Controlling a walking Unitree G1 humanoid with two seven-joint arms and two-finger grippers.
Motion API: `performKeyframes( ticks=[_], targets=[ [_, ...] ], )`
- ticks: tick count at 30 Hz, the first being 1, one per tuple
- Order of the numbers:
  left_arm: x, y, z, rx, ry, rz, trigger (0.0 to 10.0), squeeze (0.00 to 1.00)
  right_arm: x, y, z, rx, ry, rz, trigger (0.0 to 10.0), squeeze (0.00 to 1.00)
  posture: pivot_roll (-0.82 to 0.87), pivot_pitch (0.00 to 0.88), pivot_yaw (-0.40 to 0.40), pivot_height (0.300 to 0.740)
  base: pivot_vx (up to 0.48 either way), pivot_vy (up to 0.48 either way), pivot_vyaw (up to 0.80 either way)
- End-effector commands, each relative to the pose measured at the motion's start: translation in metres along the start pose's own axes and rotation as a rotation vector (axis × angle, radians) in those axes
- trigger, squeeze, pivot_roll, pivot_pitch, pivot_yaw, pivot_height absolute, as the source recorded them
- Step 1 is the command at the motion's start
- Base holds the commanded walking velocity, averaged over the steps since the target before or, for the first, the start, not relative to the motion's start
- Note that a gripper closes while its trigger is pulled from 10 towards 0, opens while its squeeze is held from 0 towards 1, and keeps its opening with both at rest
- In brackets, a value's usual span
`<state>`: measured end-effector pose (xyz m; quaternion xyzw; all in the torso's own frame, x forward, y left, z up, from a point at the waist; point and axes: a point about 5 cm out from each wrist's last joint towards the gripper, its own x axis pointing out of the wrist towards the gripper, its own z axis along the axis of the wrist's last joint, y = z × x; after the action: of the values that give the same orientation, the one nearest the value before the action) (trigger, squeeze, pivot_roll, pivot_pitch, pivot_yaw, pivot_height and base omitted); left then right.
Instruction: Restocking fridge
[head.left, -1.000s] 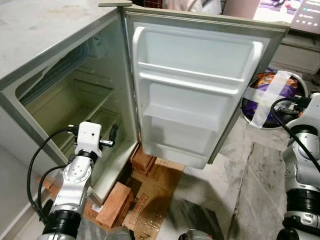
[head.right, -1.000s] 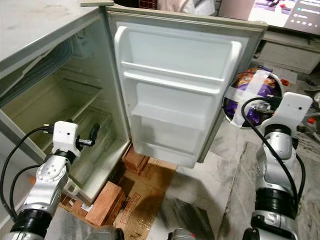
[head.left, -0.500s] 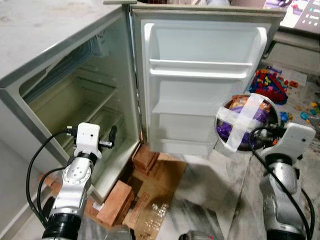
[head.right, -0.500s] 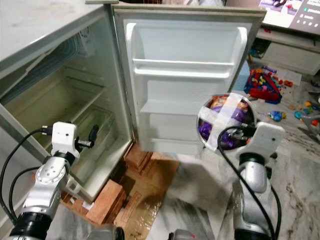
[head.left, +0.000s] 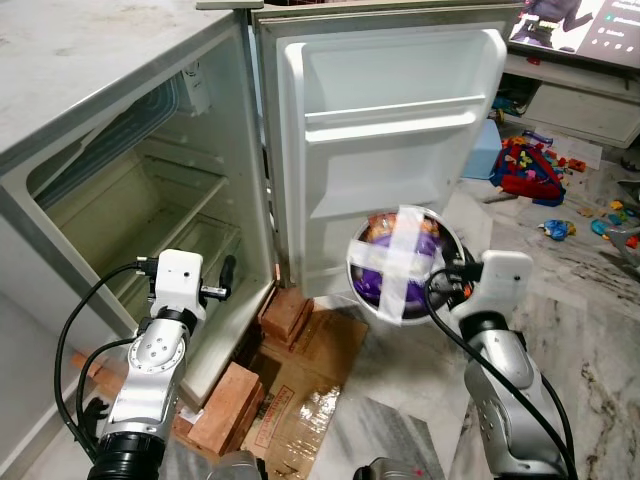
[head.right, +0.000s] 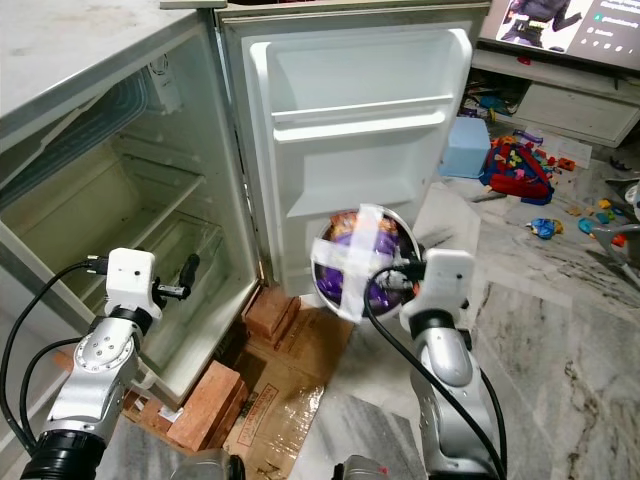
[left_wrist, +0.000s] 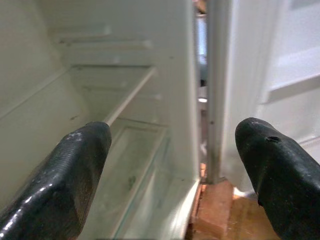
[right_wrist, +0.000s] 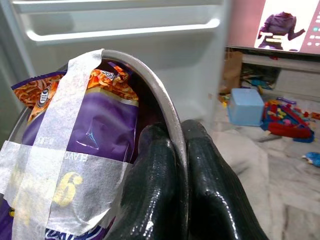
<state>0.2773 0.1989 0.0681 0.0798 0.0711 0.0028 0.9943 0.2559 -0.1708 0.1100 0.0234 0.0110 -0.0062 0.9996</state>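
Bowl now carried in front of the open fridge door.

Over the last second my right gripper (right_wrist: 182, 165) has swung the taped steel bowl (head.left: 400, 265) of purple snack packets (right_wrist: 95, 130) in from the far right to just before the lower door shelves (head.left: 375, 200); judging by this, moving it toward the fridge comes next. Right wrist view shows what the head views cannot: both fingers (right_wrist: 155, 170) pinch the bowl's rim. My left gripper (left_wrist: 172, 165), spread wide and empty, points into the bare fridge cavity (head.left: 170, 215); bricks (head.left: 230, 405) prop the cabinet.
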Motion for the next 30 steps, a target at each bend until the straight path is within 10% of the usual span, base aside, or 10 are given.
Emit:
performKeyframes(
  ticks=[1,30],
  targets=[
    [0.001,0.002,-0.002,-0.007,0.015,0.018,10.0,0.00,0.000,-0.008,0.003,0.026,-0.005,-0.020,10.0,0.00,0.05,0.000,-0.008,0.740,0.000,-0.270,0.00],
    [-0.006,-0.008,0.001,0.028,0.001,-0.010,10.0,0.00,0.006,-0.021,-0.002,-0.019,0.000,-0.044,10.0,0.00,0.08,0.000,-0.026,0.740,0.000,-0.329,0.65]
  ],
)
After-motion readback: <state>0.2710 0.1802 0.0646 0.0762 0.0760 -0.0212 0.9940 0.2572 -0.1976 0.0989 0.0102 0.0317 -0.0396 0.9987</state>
